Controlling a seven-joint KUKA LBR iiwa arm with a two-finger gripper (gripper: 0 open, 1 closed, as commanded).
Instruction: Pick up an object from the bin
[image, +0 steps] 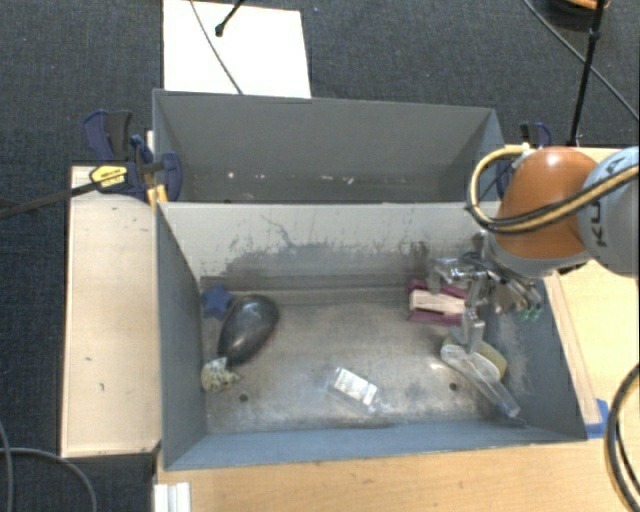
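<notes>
It seems you are in approach step: gripper (470, 322) hangs over the pale clear piece (480, 364) at view's right end of the bin (300, 250), open or closed I cannot tell; next prob. needs straight descent & closing.

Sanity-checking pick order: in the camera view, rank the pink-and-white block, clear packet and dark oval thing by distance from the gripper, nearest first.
1. Pink-and-white block: right part of the bin near the back wall, just to the view's left of the gripper.
2. Clear packet: middle of the floor, toward the front.
3. Dark oval thing: far left side of the bin.
</notes>
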